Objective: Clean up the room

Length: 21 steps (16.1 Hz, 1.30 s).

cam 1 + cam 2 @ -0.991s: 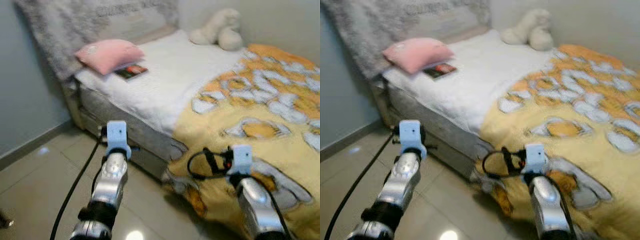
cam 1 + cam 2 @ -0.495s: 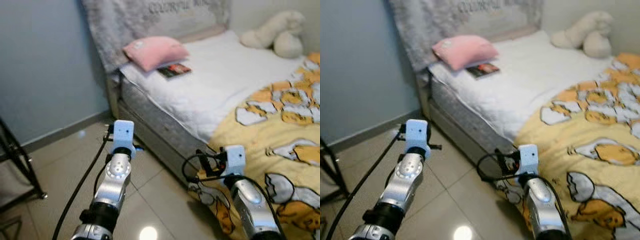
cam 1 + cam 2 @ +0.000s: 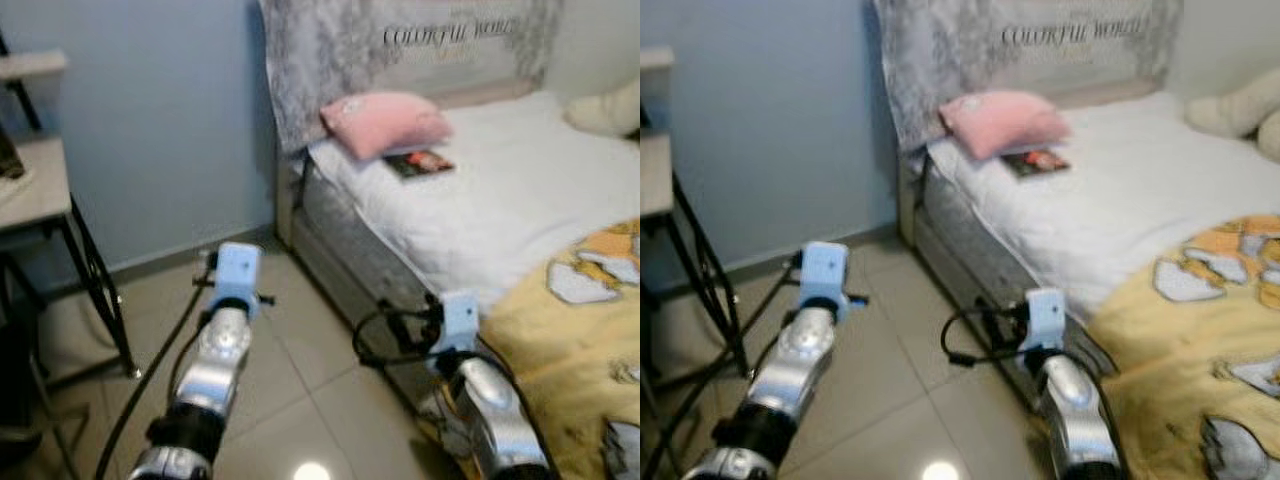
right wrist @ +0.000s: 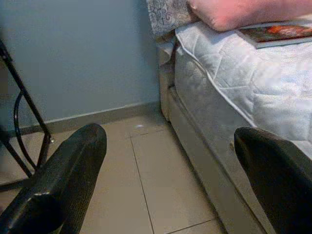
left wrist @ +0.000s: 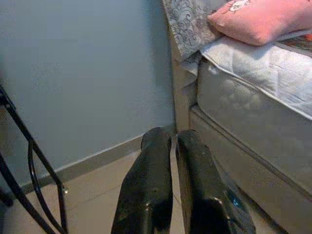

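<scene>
There's the bed [image 3: 520, 200] on my right, running away to the far wall, and on its white sheet a pink pillow [image 3: 385, 122] lies at the far end against the grey headboard [image 3: 400, 50]. Just beside the pillow, on its near side and partly tucked under it, sits a book [image 3: 420, 162] with a dark, reddish cover. Nearer to me on the right, a yellow blanket [image 3: 1200, 350] with egg-like patterns hangs over the bed's edge, and a cream plush toy [image 3: 1240, 108] rests at the far right.

My left gripper [image 5: 170, 141] is out over the beige tiled floor [image 3: 290, 400], its two black fingers pressed together and aimed at the bed's far corner and the blue-grey wall [image 3: 150, 120]. My right gripper [image 4: 170, 161] hangs low beside the mattress [image 4: 229, 92], fingers [image 4: 68, 180] spread wide apart with nothing between them, well apart from the book.

On my left stands a black metal-framed shelf [image 3: 40, 190] against the wall. A black cable [image 3: 385, 335] loops at my right wrist.
</scene>
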Tool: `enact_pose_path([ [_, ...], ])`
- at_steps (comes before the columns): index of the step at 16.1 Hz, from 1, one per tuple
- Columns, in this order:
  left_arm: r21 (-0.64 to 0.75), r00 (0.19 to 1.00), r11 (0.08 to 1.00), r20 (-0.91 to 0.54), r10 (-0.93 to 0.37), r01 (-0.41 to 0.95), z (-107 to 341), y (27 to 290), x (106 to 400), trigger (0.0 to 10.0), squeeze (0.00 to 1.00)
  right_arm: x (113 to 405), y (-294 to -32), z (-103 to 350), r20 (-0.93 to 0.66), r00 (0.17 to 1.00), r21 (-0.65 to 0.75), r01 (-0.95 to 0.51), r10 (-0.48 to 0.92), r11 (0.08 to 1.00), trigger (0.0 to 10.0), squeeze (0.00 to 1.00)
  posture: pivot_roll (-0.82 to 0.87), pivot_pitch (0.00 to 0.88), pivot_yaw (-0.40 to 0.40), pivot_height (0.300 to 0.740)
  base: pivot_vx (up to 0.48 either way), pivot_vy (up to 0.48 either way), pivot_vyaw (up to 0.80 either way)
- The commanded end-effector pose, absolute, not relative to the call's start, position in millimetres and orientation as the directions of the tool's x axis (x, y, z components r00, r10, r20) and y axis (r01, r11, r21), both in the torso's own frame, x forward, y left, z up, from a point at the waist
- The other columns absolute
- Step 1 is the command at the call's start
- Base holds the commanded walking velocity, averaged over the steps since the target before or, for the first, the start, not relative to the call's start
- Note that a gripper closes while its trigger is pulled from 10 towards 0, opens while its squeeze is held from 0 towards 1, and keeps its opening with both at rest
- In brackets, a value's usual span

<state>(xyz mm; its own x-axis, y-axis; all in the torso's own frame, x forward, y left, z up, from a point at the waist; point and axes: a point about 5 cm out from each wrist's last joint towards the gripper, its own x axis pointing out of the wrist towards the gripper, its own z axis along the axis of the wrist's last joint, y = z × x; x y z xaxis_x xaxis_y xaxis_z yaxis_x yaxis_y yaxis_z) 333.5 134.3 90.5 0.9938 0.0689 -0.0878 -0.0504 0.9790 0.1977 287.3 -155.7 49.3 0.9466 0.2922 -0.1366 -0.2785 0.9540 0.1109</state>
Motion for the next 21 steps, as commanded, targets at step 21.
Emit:
enact_pose_path([
  [21,0.193,0.995,0.981,-0.101,-0.004,0.024,98.8,119.5,339.3,10.0,0.0,290.9,-169.8,48.5,-0.14,0.964,0.12,-0.212,0.228,0.97,10.0,0.0,0.09,0.0,-0.005,0.74,0.274,0.0,0.47],
])
